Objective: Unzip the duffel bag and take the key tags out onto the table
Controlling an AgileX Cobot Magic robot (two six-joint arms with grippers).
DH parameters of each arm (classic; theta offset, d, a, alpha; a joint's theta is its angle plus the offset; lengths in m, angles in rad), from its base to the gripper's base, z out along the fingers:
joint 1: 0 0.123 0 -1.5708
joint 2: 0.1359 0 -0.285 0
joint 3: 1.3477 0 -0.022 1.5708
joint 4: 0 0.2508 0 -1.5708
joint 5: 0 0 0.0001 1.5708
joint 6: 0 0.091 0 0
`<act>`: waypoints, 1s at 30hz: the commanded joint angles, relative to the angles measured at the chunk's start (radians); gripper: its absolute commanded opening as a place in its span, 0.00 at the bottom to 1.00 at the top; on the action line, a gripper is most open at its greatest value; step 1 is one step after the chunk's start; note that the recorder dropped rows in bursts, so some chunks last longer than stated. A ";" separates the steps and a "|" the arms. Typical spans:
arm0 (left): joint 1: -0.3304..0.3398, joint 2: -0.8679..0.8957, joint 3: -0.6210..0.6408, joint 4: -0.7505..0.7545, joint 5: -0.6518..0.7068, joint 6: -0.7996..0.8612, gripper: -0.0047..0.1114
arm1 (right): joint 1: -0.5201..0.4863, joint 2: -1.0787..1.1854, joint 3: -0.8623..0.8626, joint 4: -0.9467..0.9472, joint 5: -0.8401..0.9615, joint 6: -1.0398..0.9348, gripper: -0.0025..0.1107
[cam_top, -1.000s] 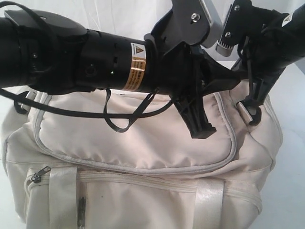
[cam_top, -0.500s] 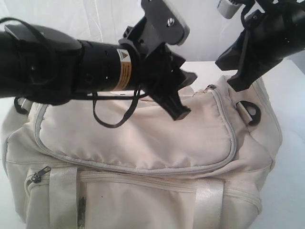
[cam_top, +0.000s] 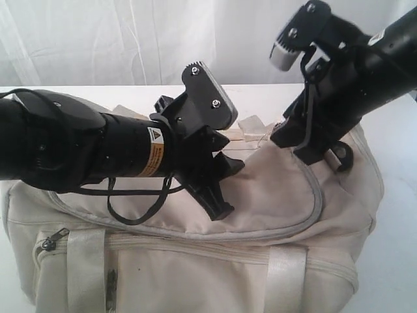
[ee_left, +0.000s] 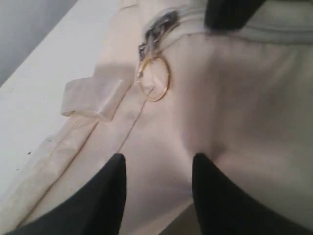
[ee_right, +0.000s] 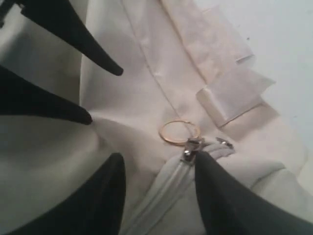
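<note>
The duffel bag (cam_top: 195,261) sits on the tabletop (cam_top: 401,248). It is soft, slack fabric that probably folds under any push, so it likely needs steadying. The left gripper (ee_left: 157,164) hangs open over the top flap, holding nothing. The surest hold looks to be the gold ring (ee_right: 179,131) on the zipper slider (ee_right: 190,147). The right gripper (ee_right: 159,161) is spread just above it, also empty. The key tags are not in view. A second ago both grippers were shut.
</note>
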 commanded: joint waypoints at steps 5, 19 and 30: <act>0.000 -0.004 0.000 0.005 -0.166 -0.010 0.46 | 0.011 0.030 0.024 -0.201 0.018 0.049 0.39; 0.000 -0.016 -0.068 -0.224 -0.183 0.266 0.46 | 0.011 0.054 0.024 -0.252 0.124 0.090 0.06; 0.000 0.044 -0.140 -0.166 -0.062 0.286 0.46 | 0.011 0.035 0.024 -0.256 0.179 -0.065 0.02</act>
